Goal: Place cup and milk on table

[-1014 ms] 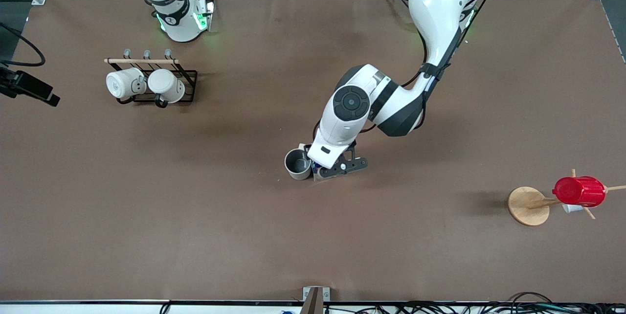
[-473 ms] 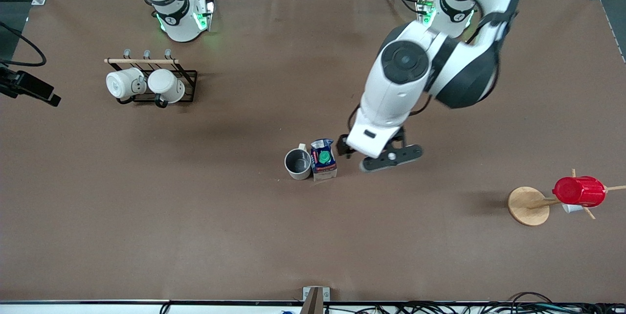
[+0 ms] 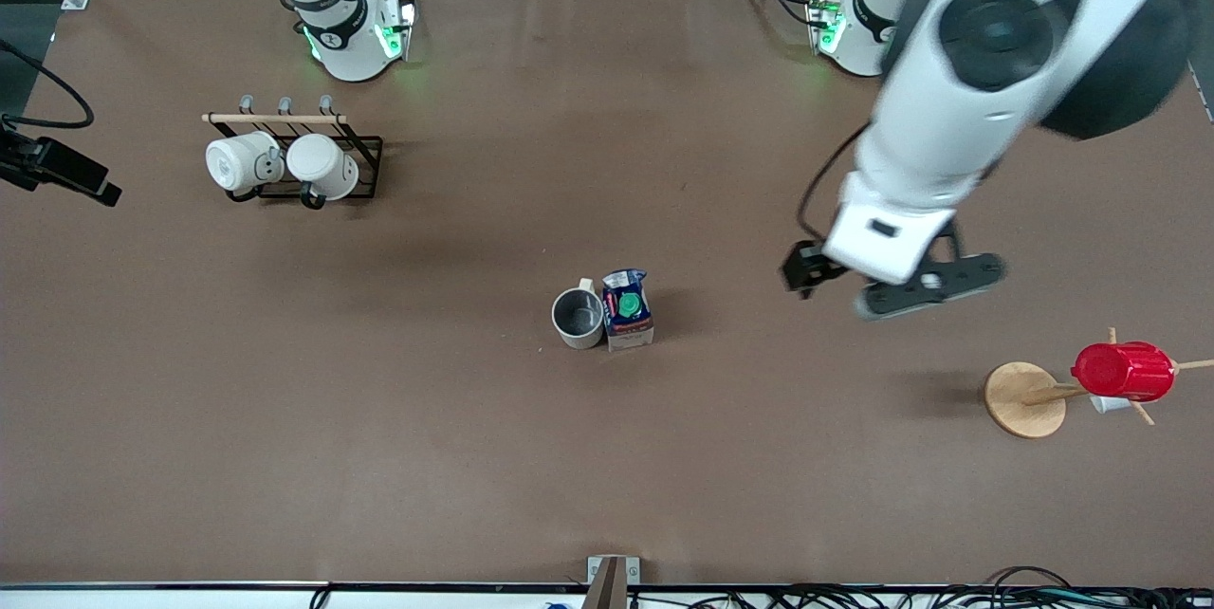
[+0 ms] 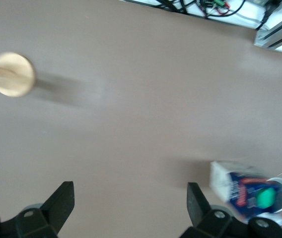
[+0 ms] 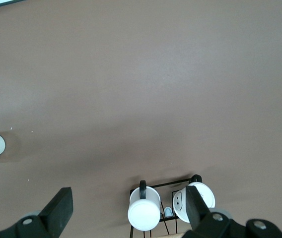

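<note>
The left gripper (image 4: 128,208) is hanging wide open and empty over bare table (image 3: 474,457), well apart from the milk (image 3: 627,308) touching the cup (image 3: 578,317). The right gripper (image 5: 126,210) is waiting, open, above the mug rack (image 5: 163,210).

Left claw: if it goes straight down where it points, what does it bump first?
Probably just the bare table. The open left claw points down at brown tabletop, with the milk off to one side.
</note>
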Motion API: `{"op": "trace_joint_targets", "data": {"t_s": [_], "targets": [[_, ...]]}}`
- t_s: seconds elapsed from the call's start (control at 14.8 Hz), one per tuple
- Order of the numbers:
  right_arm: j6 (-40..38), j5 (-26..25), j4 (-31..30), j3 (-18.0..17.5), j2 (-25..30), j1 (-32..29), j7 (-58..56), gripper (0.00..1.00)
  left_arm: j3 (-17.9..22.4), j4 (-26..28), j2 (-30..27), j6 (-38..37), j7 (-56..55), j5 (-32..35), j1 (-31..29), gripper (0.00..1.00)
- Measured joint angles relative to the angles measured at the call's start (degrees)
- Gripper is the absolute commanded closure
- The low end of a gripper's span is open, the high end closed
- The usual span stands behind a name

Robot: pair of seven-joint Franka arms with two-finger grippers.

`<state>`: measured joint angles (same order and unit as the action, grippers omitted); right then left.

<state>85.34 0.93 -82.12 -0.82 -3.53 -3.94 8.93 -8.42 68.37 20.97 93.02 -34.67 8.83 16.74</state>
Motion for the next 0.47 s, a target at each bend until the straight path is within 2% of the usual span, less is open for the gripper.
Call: {"op": "trace_joint_targets", "data": {"t_s": [0.2,0.47], "targets": [[-1.3,0.0,0.0,0.0,0.1,0.0,-3.5,0.0,-0.1,0.3,-4.1,-7.5,11.6,0.0,-4.7,0.0],[-1.5,0.0,0.0,0.0,0.1,0.0,-4.3,0.0,-0.2,1.9,-7.4,-10.1,18.1,-0.2,-7.2,0.0]]}}
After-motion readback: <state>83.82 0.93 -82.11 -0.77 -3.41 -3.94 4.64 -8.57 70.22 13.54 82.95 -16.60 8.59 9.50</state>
